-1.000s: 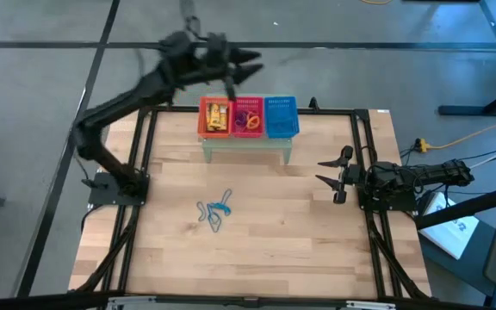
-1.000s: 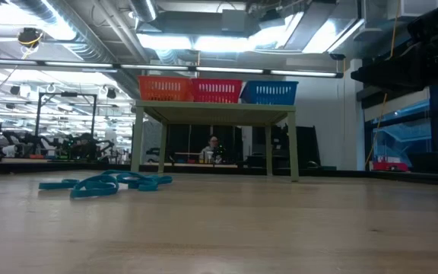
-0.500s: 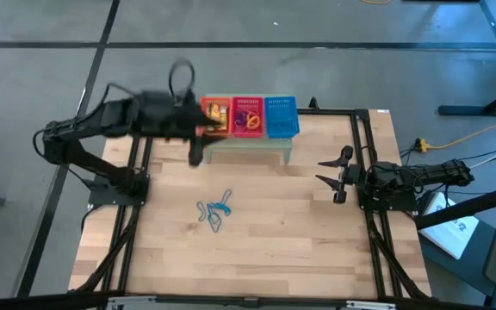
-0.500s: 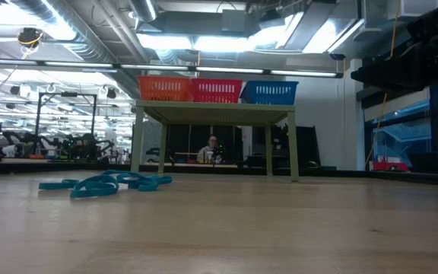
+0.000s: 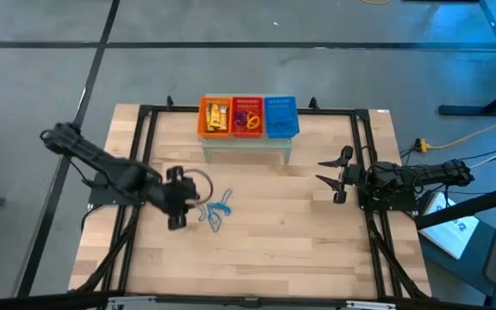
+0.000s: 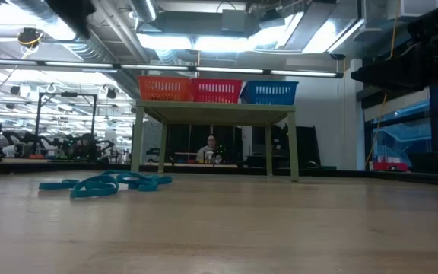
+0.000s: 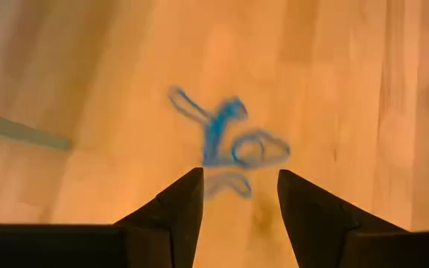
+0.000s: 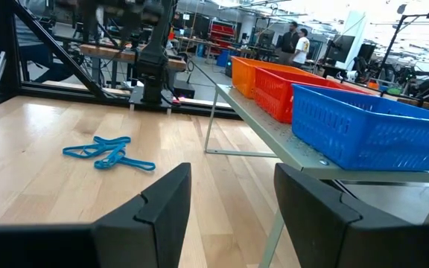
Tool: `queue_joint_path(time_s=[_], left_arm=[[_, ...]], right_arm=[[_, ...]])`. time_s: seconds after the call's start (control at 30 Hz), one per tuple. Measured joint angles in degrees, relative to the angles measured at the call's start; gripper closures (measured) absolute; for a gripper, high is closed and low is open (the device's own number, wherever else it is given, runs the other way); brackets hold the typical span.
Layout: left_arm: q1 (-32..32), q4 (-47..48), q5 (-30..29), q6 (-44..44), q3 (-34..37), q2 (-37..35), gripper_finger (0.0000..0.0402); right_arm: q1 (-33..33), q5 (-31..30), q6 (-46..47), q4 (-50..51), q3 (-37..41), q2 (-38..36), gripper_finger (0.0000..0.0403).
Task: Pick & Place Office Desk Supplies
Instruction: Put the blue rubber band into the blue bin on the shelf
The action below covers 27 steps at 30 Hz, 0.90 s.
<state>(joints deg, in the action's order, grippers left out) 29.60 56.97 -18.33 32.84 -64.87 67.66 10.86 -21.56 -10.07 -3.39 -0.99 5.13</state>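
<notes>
Several thin blue loops (image 5: pixel 215 213) lie tangled on the wooden table, left of its middle; they also show in the low view (image 6: pixel 105 184) and the right wrist view (image 8: pixel 109 155). My left gripper (image 5: pixel 186 203) hangs just left of them, slanting down, open, with nothing between its fingers (image 7: pixel 237 175); the loops (image 7: pixel 226 141) lie just beyond its fingertips. My right gripper (image 5: pixel 330 176) waits open at the table's right side (image 8: pixel 229 167). An orange basket (image 5: pixel 215 116) holds yellow blocks, a red basket (image 5: pixel 247 116) holds orange and purple loops, and beside them stands a blue basket (image 5: pixel 282 116).
The three baskets sit in a row on a small pale green stand (image 5: pixel 246 146) at the table's far edge. A black frame (image 5: pixel 140 155) runs along the table's sides. Bare wood lies between the loops and the right arm. People stand in the room behind.
My left gripper has swung from above the baskets at the far edge toward the table's left and near side and down, tipping from about level to slanting downward. It now hangs well above the table beside the blue loops. The loops have not moved.
</notes>
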Motion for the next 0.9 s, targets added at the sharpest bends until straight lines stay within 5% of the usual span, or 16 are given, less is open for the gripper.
queue_joint_path(time_s=[0.27,0.57,0.9], left_arm=[[3.66,-10.0,2.03,-7.92,11.63,0.13,0.023],[-3.12,-10.7,7.64,-23.27,19.63,0.22,0.0204],[-13.03,-23.69,15.53,-44.83,24.42,4.7,0.0191]], right_arm=[[-0.01,0.02,-0.02,0.0,0.0,0.01,0.0208],[-0.01,0.11,-0.02,-0.01,0.0,0.02,0.0208],[0.0,0.09,-0.05,0.0,0.0,0.01,0.0208]])
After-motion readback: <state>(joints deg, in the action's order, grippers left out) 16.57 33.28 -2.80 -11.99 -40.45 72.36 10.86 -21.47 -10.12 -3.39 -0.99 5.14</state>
